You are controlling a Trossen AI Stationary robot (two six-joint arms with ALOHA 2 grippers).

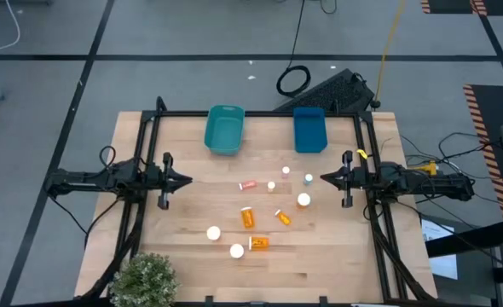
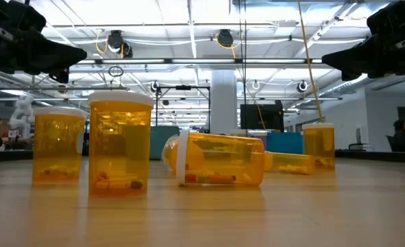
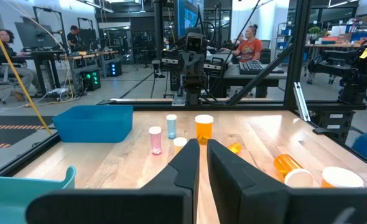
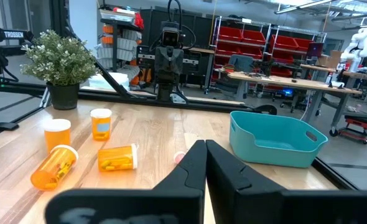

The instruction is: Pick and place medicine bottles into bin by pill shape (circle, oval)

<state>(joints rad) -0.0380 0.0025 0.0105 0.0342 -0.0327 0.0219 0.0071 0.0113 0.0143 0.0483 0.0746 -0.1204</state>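
Note:
Several medicine bottles (image 1: 258, 243) are scattered on the middle of the wooden table, mostly orange with white caps. Some stand upright (image 2: 120, 147) and others lie on their sides (image 2: 220, 161). Small pink (image 3: 155, 140) and bluish (image 3: 171, 126) ones stand farther off. A teal bin (image 1: 224, 130) and a blue bin (image 1: 309, 129) sit side by side at the far edge. My left gripper (image 1: 188, 180) hovers slightly open at the table's left, above the surface. Opposite it at the right, my right gripper (image 1: 323, 178) is shut. Both point inward toward the bottles and hold nothing.
A potted plant (image 1: 145, 277) stands at the near left corner. Black frame rails (image 1: 260, 113) run along the far edge and both sides of the table. A large black object and a coiled cable lie on the floor beyond the far edge.

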